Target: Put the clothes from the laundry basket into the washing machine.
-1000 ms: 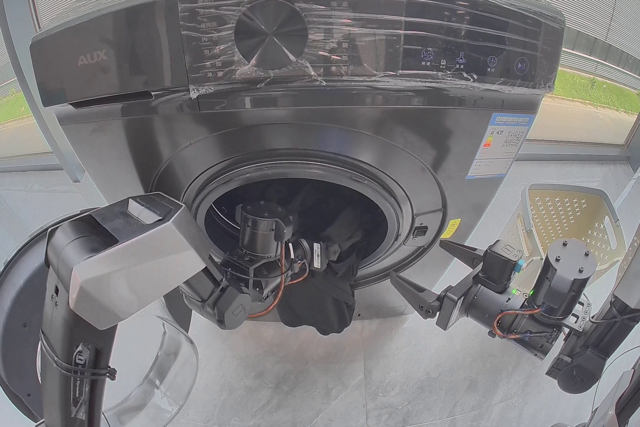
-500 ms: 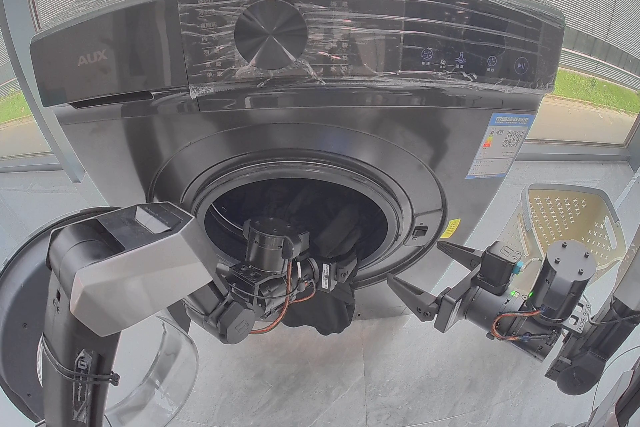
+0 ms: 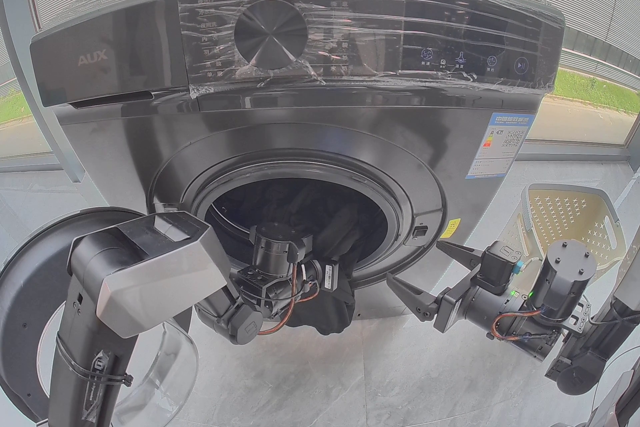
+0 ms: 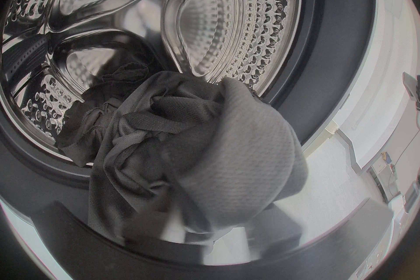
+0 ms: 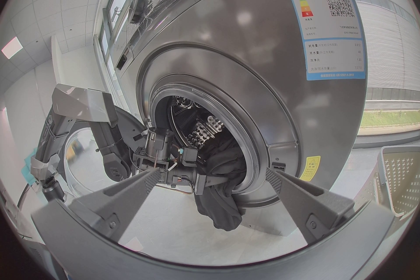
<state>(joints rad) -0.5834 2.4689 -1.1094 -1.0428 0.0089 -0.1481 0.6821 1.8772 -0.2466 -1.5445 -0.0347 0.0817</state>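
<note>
Black arms (image 3: 565, 275) wear silver covers (image 3: 160, 271), orange cables (image 3: 288, 309); right end effector (image 3: 415, 261) is black.

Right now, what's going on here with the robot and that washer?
The robot is loading the washing machine, whose door is swung open. Its left gripper is at the mouth of the drum, buried in a dark garment that lies partly inside and partly hangs out over the lower rim; whether it grips the cloth is hidden. The right gripper is open and empty, held in front of the machine near the laundry basket on the floor.
</note>
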